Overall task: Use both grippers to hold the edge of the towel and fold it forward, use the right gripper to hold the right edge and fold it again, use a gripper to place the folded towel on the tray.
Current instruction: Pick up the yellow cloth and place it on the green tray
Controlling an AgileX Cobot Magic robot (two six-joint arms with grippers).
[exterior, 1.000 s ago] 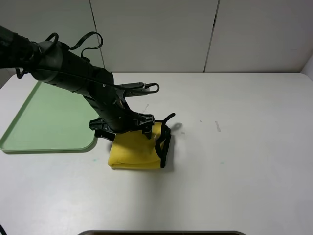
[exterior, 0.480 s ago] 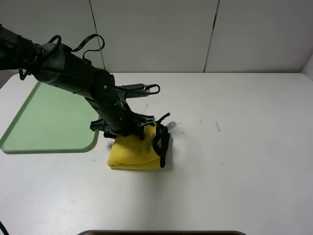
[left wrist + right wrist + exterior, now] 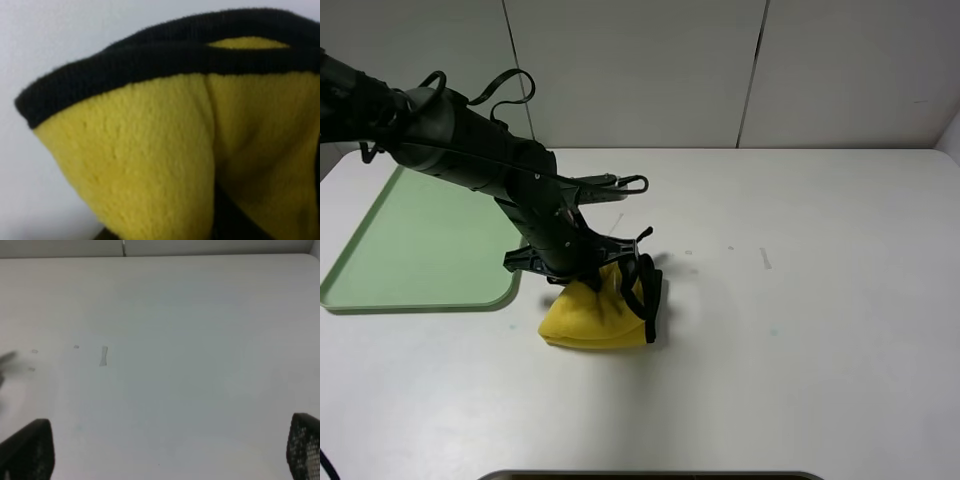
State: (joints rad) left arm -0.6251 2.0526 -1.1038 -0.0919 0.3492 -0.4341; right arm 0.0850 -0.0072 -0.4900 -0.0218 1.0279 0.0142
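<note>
The folded yellow towel (image 3: 595,318) lies on the white table just right of the pale-green tray (image 3: 420,240). Its black binding (image 3: 652,300) runs down its right side. My left gripper (image 3: 595,270) reaches in from the upper left and is shut on the towel's far part, which is bunched up into a peak. The left wrist view is filled by yellow plush (image 3: 150,160) with a black bound rim (image 3: 165,55); the jaws themselves are hidden there. My right gripper (image 3: 165,450) shows only in its wrist view, open over bare table, with one fingertip (image 3: 30,445) at each lower corner.
The tray holds nothing and sits at the table's left side. Small marks (image 3: 765,258) dot the white table right of the towel. A panelled wall closes off the back. A dark rounded edge (image 3: 650,475) shows at the front.
The left jaws have closed on the towel's far part. That part went from lying flat to being pinched up into a peak, and the black loop shifted left.
</note>
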